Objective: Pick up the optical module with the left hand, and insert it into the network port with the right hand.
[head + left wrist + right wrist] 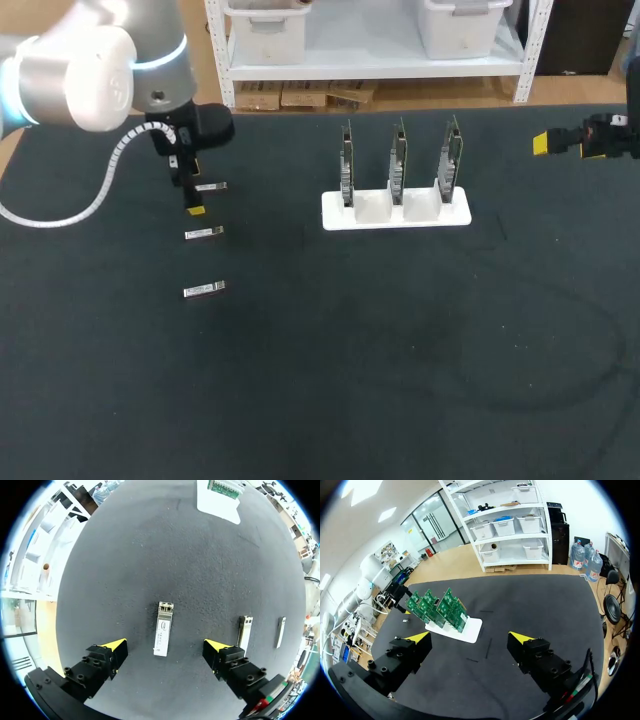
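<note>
Three silver optical modules lie in a row on the dark mat at the left. My left gripper (192,186) hangs open just above the farthest optical module (212,187). In the left wrist view that module (164,628) lies flat on the mat between the yellow fingertips (116,645), which stand well apart from it on both sides; the left gripper (166,649) holds nothing. The network port boards (397,165), three green cards, stand upright in a white holder (372,213) at mid-table. My right gripper (562,143) is open and empty at the far right, with the boards (439,608) well ahead of the right gripper (469,639).
The two other modules (203,233) (204,290) lie nearer the front; from the left wrist they are beside the gripper (244,631) (281,632). The white holder (220,505) is far ahead of it. Bare black mat (400,350) fills the front and right.
</note>
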`<state>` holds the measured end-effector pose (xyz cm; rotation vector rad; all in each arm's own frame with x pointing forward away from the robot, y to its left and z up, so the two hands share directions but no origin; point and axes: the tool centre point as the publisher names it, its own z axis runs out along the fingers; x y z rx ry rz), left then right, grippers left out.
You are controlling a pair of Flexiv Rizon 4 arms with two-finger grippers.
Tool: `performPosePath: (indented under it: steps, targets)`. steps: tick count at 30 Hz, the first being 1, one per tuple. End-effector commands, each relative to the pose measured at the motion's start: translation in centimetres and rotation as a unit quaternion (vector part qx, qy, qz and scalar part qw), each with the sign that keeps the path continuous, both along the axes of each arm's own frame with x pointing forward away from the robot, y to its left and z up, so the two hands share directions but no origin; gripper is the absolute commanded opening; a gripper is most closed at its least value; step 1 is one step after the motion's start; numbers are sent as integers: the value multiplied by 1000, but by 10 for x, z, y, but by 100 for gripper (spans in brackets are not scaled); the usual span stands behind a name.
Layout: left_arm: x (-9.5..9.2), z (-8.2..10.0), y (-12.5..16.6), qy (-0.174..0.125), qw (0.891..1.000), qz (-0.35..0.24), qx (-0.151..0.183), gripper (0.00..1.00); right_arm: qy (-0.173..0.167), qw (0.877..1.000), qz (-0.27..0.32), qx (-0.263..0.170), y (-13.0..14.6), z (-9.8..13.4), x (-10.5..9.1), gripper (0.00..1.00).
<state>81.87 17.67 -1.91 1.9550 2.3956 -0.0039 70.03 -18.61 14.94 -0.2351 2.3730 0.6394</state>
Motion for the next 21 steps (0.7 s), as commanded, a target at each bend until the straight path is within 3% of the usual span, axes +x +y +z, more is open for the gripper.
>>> performPosePath:
  steps: [1, 17, 18, 19, 20, 21]
  targets:
    - [1, -1, 0, 3, 1000, 0, 2, 100, 0, 1000, -2, -1, 1, 0, -1, 100]
    - [-1, -2, 0, 3, 1000, 2, -1, 100, 0, 1000, -2, -1, 1, 0, -1, 100]
    - [-1, -2, 0, 3, 1000, 1, -1, 96, 0, 1000, -2, -1, 1, 0, -1, 100]
    - [-1, -2, 1, 3, 1000, 1, -1, 76, 0, 1000, -2, -1, 1, 0, -1, 100]
    - [-2, -2, 1, 2, 1000, 0, 0, 46, 0, 1000, -2, -1, 1, 0, -1, 100]
    - [-2, -2, 1, 2, 1000, 0, 0, 37, 0, 1000, -2, -1, 1, 0, -1, 100]
